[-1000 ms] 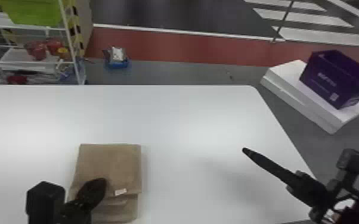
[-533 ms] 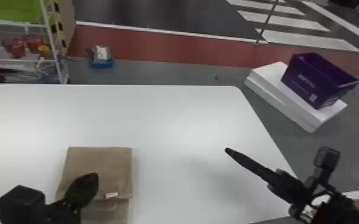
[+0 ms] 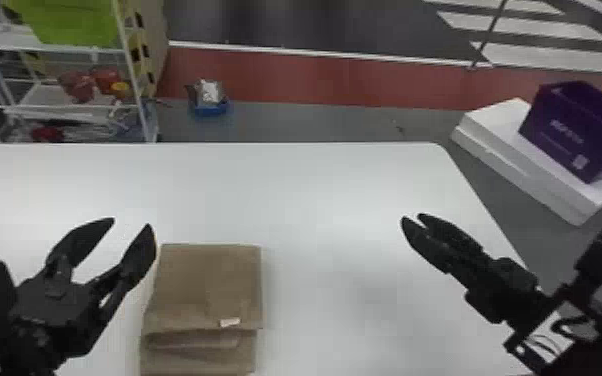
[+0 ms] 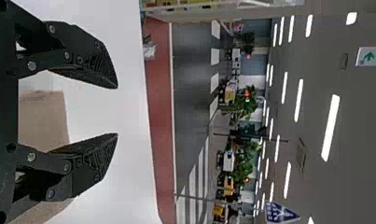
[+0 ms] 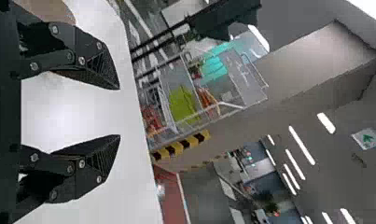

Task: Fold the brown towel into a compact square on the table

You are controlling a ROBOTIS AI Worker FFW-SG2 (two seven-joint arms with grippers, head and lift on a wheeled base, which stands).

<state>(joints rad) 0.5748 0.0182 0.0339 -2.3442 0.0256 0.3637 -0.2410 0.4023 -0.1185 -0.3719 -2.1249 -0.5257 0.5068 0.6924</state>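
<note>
Left black two-finger claw (image 3: pixel 130 224): open, empty, nearer arm. Folded brown fabric towel (image 3: pixel 204 280): at its four o'clock, long axis twelve-to-six.

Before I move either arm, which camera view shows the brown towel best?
Head view: the brown towel lies mostly unobstructed, folded layers and white tag visible. Left wrist view: part of it, partly behind the left gripper. Right wrist view: a brown sliver behind the right gripper.
</note>
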